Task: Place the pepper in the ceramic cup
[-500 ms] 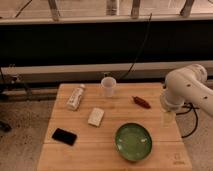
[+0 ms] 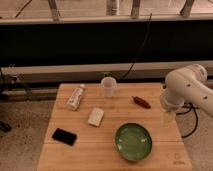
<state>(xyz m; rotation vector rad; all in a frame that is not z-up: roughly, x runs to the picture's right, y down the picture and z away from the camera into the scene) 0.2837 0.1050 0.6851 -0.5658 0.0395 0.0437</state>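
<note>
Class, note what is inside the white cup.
Nothing shows in the cup; its wall hides the bottom. The pepper lies on the table; the gripper hangs at its right edge.

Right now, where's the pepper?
The pepper lies on the wooden table, right of the ceramic cup; the end effector hangs just right of it.

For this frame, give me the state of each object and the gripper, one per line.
pepper: lying on the table, not held, outside the cup
ceramic cup: upright, opening up
white bottle: lying on its side
green bowl: upright, empty
gripper: pointing down at the table's right edge, apart from the pepper
</note>
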